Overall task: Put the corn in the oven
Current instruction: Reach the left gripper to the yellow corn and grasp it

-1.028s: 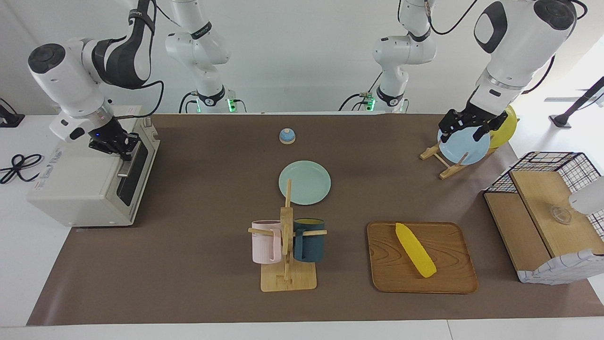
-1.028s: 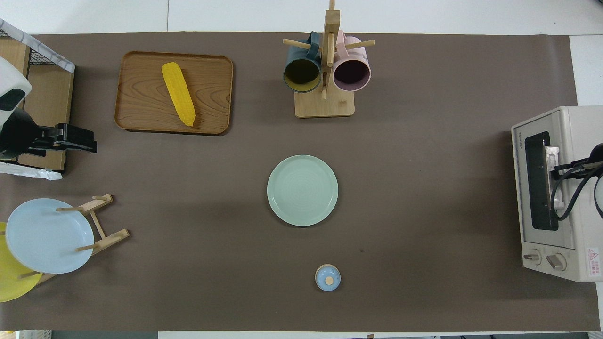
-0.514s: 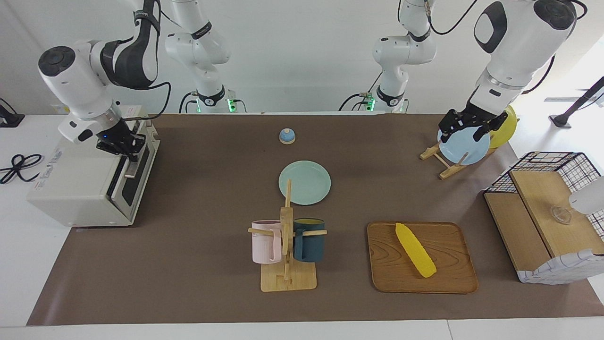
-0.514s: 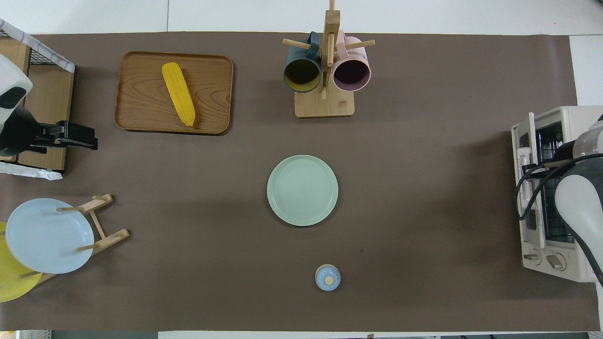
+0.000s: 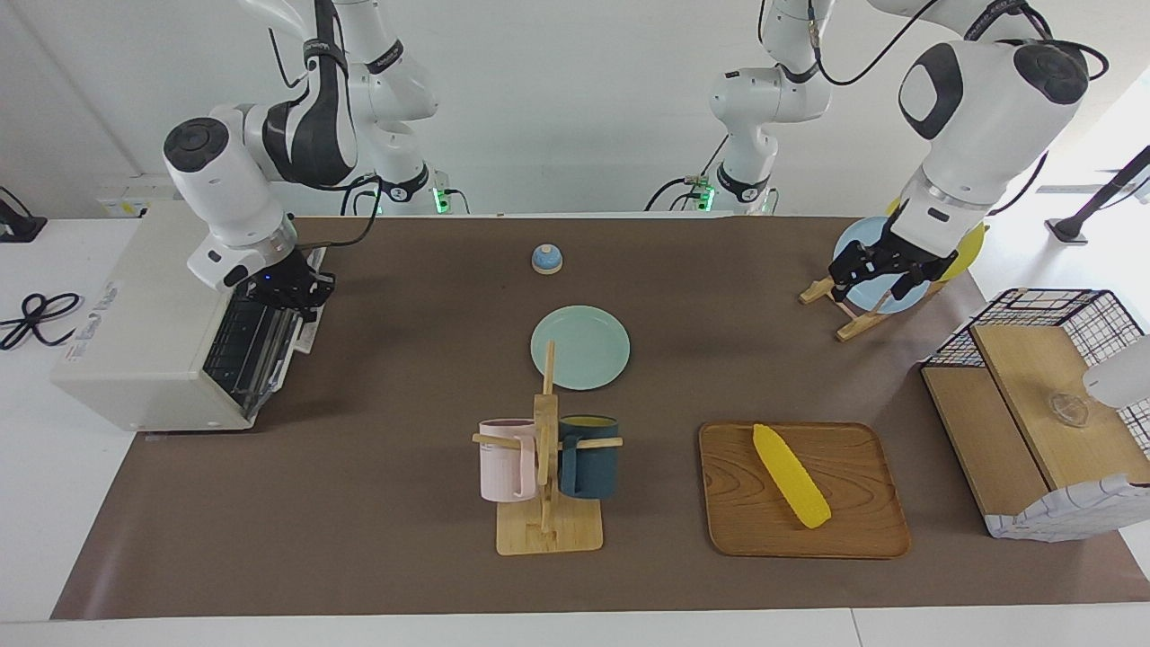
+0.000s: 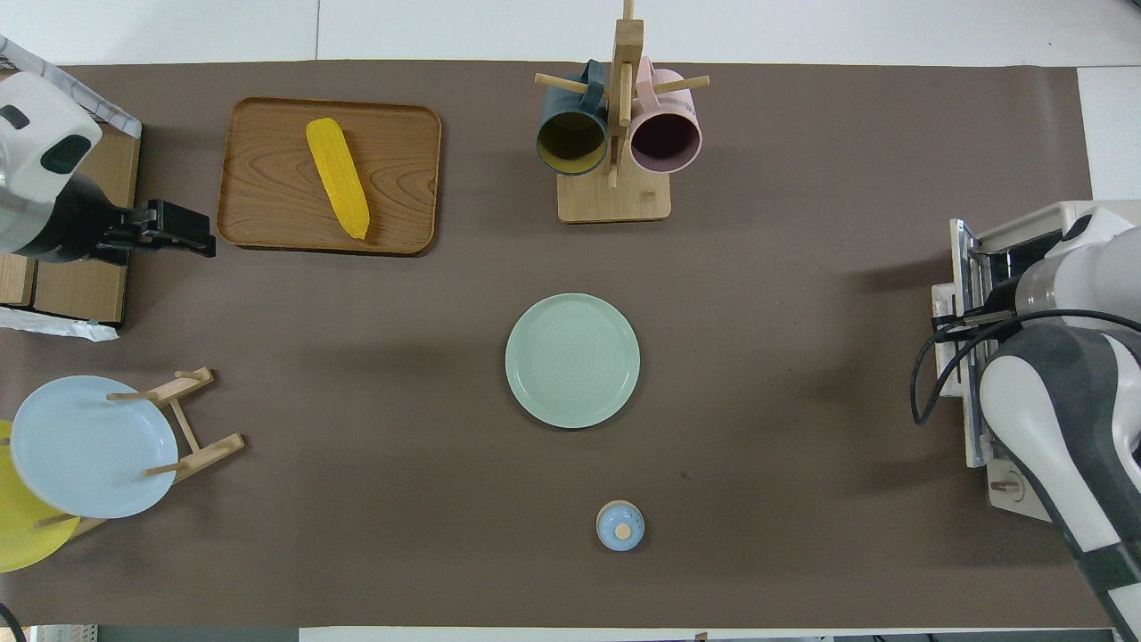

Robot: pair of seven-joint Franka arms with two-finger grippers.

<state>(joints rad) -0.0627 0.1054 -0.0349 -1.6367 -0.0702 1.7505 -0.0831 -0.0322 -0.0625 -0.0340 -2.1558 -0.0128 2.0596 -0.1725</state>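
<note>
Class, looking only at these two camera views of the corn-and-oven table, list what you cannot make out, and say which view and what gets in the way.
- Oven door handle: hidden under the right gripper in the facing view, by the right arm overhead.
- Oven knobs: overhead, the arm covers them.
- Yellow plate: overhead, cut by the edge; facing, behind the left gripper.
- Small clear item on the wooden shelf: too small.

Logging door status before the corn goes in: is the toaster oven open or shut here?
Open. The toaster oven door is swung down, baring the wire rack; the right hand grips its edge.
</note>
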